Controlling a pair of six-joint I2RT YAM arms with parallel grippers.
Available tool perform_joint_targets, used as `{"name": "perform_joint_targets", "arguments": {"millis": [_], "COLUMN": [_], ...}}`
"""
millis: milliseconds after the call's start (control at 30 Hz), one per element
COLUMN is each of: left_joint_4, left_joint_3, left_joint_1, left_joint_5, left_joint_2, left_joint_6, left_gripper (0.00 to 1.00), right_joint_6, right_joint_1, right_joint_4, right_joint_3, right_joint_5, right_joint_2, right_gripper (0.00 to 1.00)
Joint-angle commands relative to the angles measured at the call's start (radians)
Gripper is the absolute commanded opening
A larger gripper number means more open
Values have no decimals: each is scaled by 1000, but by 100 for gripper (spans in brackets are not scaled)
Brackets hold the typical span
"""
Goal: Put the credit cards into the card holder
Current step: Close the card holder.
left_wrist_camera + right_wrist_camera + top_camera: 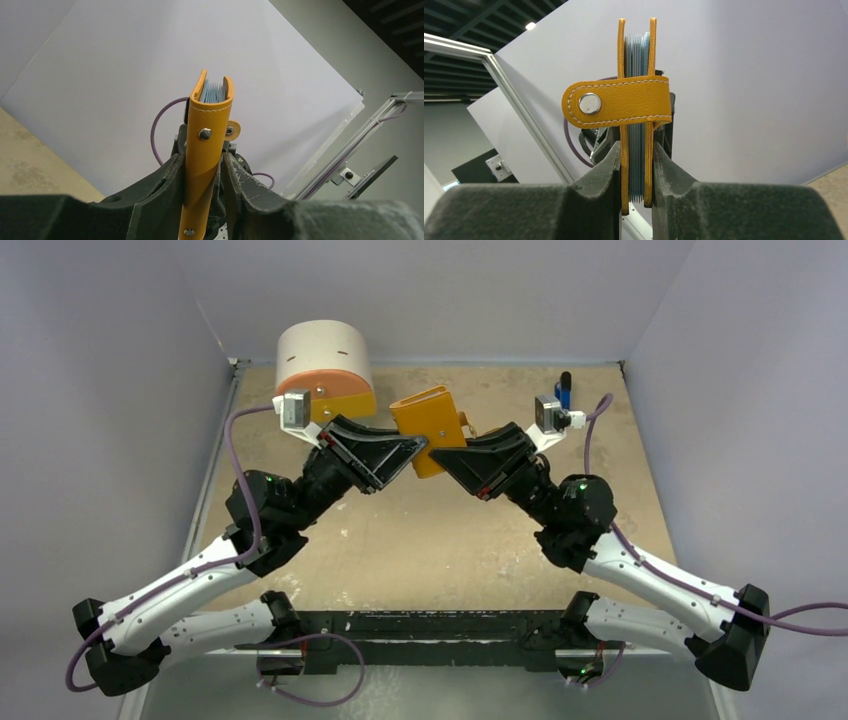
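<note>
Held high above the tabletop point(440, 540) between both arms, the card holder point(430, 422) shows grey-blue pockets between its orange covers, snap strap loose. Right tool point(636, 162) is clenched on both covers. Left tool point(202, 172) closely flanks the spine; whether it presses cannot be told. Round cabinet point(322, 365) stands behind, left.
</note>
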Motion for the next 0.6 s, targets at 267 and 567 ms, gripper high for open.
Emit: {"name": "perform_joint_targets", "arguments": {"millis": [267,567], "left_joint_4": [43,41], "left_joint_3": [30,34], "left_joint_1": [-1,-2], "left_joint_5": [65,70], "left_joint_2": [0,1], "left_joint_6": [-5,12], "left_gripper": [38,12], "right_joint_6": [30,41], "right_joint_1": [1,2], "right_joint_4": [108,109], "right_joint_3": [7,8], "right_joint_5": [23,13], "right_joint_2": [16,23], "right_gripper": [0,0]}}
